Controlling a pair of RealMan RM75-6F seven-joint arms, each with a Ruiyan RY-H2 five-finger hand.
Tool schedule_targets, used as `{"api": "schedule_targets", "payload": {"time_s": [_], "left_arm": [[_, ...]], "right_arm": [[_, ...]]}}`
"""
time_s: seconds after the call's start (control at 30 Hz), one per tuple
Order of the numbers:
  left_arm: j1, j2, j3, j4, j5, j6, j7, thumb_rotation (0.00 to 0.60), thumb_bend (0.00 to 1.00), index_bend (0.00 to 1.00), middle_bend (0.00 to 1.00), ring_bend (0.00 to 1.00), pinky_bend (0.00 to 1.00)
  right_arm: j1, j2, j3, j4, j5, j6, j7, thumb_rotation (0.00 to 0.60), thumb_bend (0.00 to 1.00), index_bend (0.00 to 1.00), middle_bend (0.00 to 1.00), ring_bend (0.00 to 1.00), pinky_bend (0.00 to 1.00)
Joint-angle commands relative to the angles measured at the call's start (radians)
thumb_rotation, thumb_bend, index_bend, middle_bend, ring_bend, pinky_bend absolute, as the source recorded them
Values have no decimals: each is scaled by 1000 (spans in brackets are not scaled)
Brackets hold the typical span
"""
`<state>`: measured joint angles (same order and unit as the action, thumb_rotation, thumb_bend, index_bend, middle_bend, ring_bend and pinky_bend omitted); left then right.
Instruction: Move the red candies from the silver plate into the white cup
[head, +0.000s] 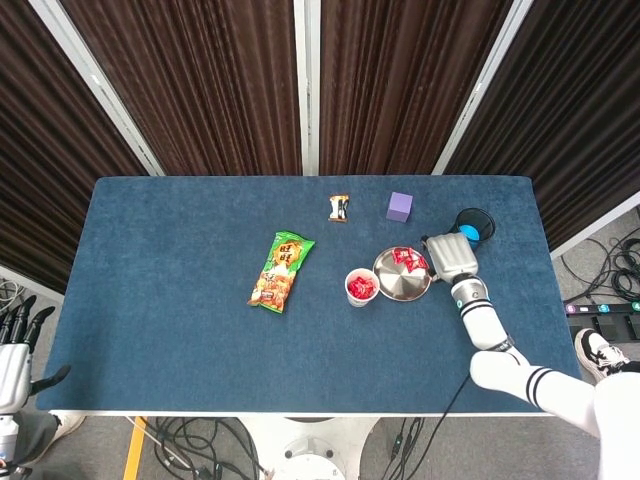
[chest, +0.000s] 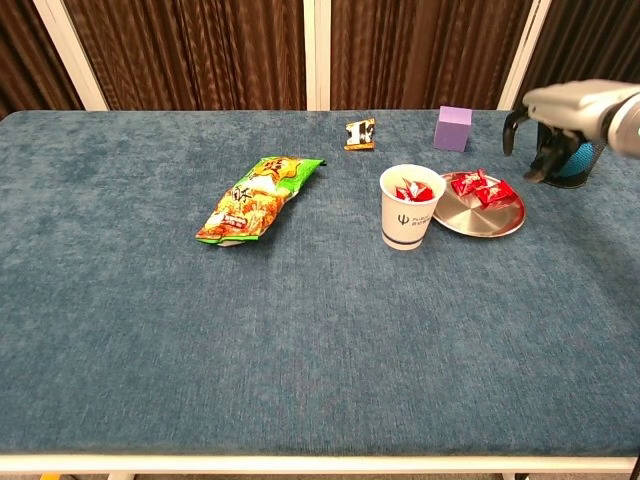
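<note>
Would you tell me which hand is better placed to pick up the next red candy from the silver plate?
The right hand: it hovers open beside the silver plate holding the red candies. The left hand sits off the table's near left corner.

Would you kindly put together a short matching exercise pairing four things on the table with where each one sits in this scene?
Things:
1. white cup
2. purple cube
3. green snack bag
4. right hand

Places:
A. lying alone, left of the cup
B. just left of the silver plate, red candies inside
C. raised, right of the plate, holding nothing
D. far side of the table, behind the plate

Pairs: 1-B, 2-D, 3-A, 4-C
</note>
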<state>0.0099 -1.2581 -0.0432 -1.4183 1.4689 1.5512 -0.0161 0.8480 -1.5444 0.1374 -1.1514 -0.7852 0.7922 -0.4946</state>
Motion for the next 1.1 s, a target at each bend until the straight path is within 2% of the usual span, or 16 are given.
{"api": "schedule_targets", "payload": {"time_s": [0.03, 0.37, 0.67, 0.8, 0.97, 1.1], "left_arm": [[1, 0, 0, 0, -1, 0, -1, 600, 0, 206, 120, 99, 116], [4, -4, 0, 11, -8, -3, -9, 600, 0, 206, 120, 99, 117], [8, -7, 2, 20, -14, -8, -16, 600, 0, 206, 120, 99, 117], [7, -8, 1, 23, -16, -9, -18, 600, 0, 206, 120, 99, 116], [7, -10, 1, 26, -17, -12, -19, 600, 0, 206, 120, 99, 117], [8, -11, 0, 28, -18, -10, -21, 600, 0, 206, 120, 99, 117]], "right_arm": [[12, -59, -7, 73, 12, -25, -11, 600, 248, 395, 993, 938, 1000], [28, -153, 5, 212, 10, -68, -9, 600, 248, 427, 993, 939, 1000], [39, -202, 24, 297, 3, -103, -3, 600, 249, 433, 993, 939, 1000], [45, -215, 31, 320, 4, -120, -6, 600, 264, 452, 993, 939, 1000], [42, -233, 36, 340, -5, -113, -9, 600, 346, 542, 995, 946, 1000], [35, -220, 46, 316, -20, -102, 6, 600, 361, 555, 996, 946, 1000]]}}
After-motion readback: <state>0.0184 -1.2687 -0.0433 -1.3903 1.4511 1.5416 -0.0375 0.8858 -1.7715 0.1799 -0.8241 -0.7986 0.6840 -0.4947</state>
